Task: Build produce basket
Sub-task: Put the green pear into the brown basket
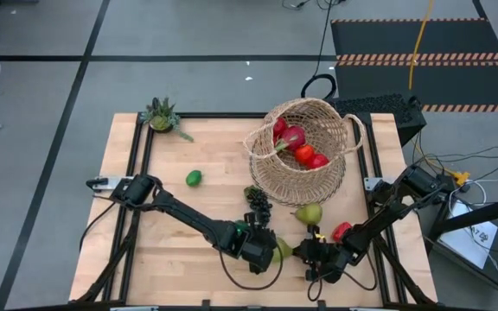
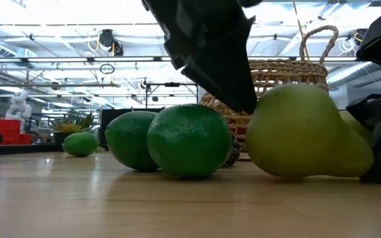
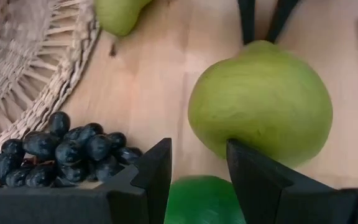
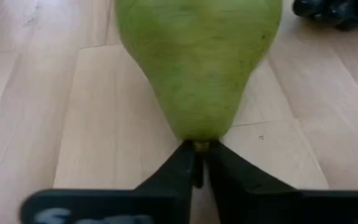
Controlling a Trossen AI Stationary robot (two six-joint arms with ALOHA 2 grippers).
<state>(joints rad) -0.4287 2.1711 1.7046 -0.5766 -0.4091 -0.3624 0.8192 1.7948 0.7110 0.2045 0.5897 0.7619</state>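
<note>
A yellow-green pear [image 1: 282, 250] lies on its side near the table's front edge, between my two grippers. My right gripper [image 4: 197, 154] is shut on its narrow end. My left gripper [image 3: 197, 149] stands open over a green lime [image 3: 201, 199], with the pear's fat end [image 3: 260, 109] just ahead of its fingertips. Two limes [image 2: 190, 140] rest on the table beside the pear [image 2: 303, 132]. The wicker basket [image 1: 305, 147] stands upright at the far right, red and pink fruit [image 1: 305, 154] inside. Dark grapes [image 1: 258, 200] and a second pear [image 1: 309, 213] lie before it. My right gripper pinches the pear's stem end [image 4: 199, 147] between its two fingertips. The fingers slant down from the table's right side and lie along the pear. The pear rests on its side on the table. My left gripper: I cannot tell whether a fingertip [image 3: 238, 152] touches the pear.
A lone lime [image 1: 194, 178] lies at mid-left. A red piece [image 1: 341, 231] sits beside my right arm. A small spiky potted plant [image 1: 162, 117] stands at the far left corner. Bare wood lies at the near left.
</note>
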